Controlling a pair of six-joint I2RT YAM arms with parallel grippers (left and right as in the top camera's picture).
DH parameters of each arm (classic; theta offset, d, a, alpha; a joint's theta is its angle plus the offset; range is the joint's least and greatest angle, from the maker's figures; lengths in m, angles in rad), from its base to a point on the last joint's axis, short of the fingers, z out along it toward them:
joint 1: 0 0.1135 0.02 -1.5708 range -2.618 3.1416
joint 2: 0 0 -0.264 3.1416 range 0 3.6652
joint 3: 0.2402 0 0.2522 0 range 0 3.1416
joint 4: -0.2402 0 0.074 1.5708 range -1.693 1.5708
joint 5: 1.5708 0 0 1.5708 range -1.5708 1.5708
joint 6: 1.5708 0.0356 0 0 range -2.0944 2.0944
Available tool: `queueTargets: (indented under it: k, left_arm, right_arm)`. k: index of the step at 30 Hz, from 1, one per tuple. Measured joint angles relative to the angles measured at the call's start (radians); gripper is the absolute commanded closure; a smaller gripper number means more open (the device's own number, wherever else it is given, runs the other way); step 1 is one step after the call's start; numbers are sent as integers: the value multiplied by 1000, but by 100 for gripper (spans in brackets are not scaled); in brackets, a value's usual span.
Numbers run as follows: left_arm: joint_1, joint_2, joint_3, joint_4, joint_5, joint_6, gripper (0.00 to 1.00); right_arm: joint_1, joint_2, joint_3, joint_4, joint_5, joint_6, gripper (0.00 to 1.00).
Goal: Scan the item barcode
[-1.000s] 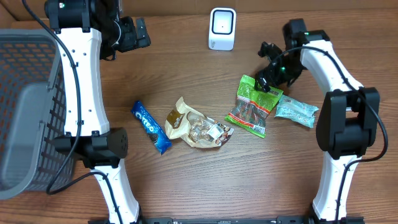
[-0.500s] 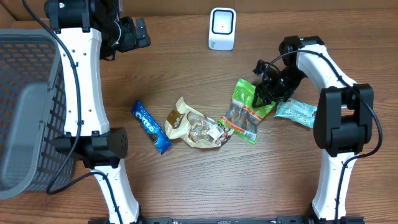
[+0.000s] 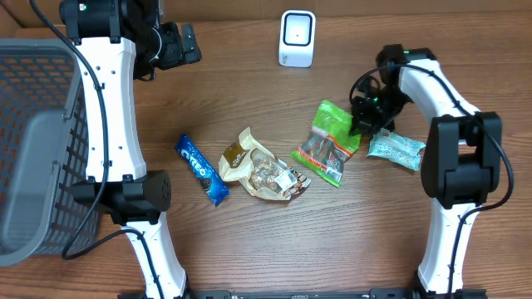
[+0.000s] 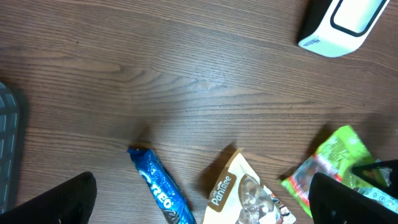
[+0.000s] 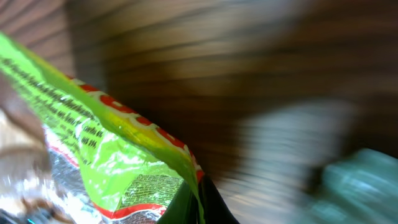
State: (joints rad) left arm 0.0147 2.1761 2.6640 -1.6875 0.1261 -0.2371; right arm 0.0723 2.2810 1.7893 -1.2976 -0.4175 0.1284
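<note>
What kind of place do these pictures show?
Probably a mock shop checkout on a wooden table. A white barcode scanner stands at the far edge, snacks such as the Oreo pack and the green packet lie before it, and a grey basket sits at the left.

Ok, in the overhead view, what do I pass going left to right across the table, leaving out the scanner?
grey basket → Oreo pack → tan snack bag → green snack bag → teal packet
</note>
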Motion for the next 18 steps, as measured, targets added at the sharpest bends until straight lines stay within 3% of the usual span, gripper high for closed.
queueTargets:
  k: [3,8,11,17,18]
  left_arm:
    - [0,0,0,0,0,0,0]
    - [0,0,0,0,0,0,0]
    - [0,0,0,0,0,0,0]
    - [0,0,0,0,0,0,0]
    - [0,0,0,0,0,0,0]
  right_arm:
    - [-50,0,0,-29,30,89,96]
    - [-115,0,0,-115,34,116,96]
    - [-123,0,0,-190,22,67,87]
    - [-101,0,2,-234,18,-61,50]
    - [-97,0,7,-237,26,-74,38]
